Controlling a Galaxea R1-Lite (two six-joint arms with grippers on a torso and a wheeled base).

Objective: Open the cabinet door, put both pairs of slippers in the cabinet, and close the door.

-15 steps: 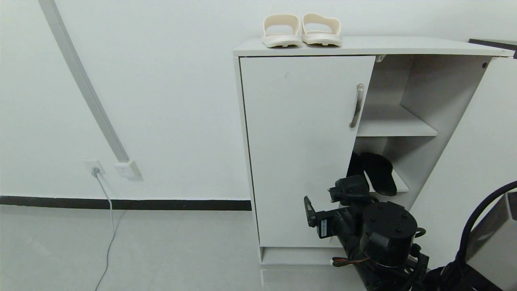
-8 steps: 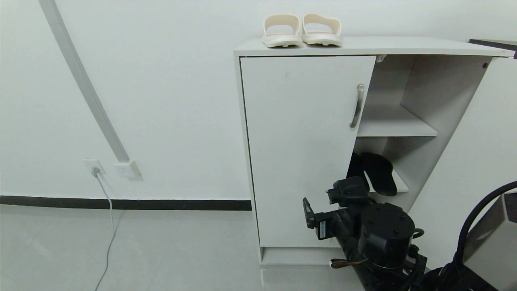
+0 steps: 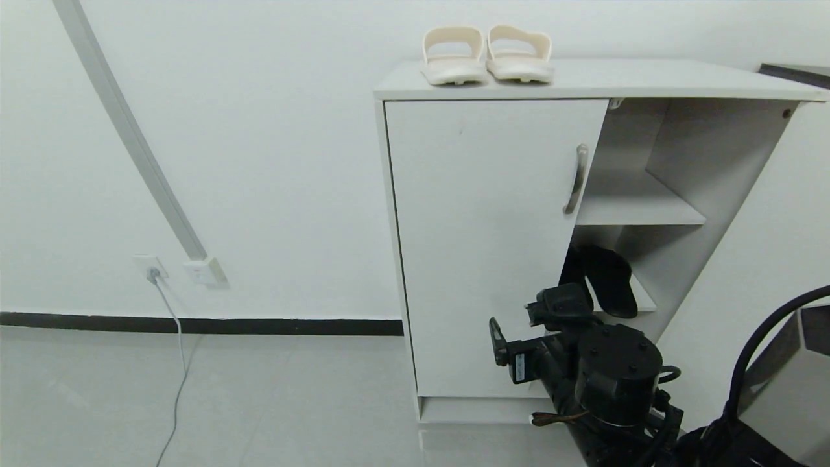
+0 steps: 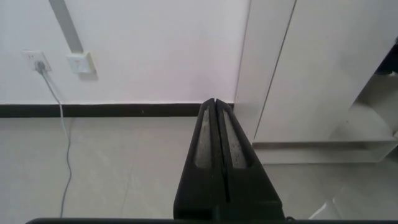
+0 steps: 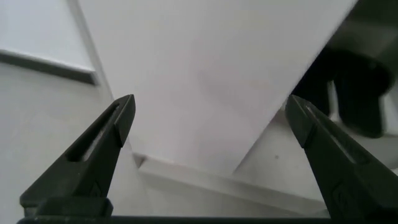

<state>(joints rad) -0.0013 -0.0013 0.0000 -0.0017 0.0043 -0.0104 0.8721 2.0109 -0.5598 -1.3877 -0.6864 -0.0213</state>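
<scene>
Change: the head view has shifted a little; slippers and doors have not moved.
Right gripper [image 5: 210, 102]: spread, empty, low by the left door [image 3: 486, 246], near the black slippers [image 3: 609, 282] on the lower shelf [image 3: 643, 302].
Left gripper [image 4: 214, 109]: pressed together, empty.
Meaning: the cream slippers [image 3: 486, 55] on the cabinet [image 3: 648, 71] top are probably next.

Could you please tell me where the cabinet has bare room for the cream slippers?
The upper shelf, bordered by the closed left door and the right wall, is bare. The lower shelf is crowded: black slippers lie there.

Bright, even light leaves soft shadow inside the cabinet [image 3: 700, 149] and sheen on the floor [image 3: 259, 402].
</scene>
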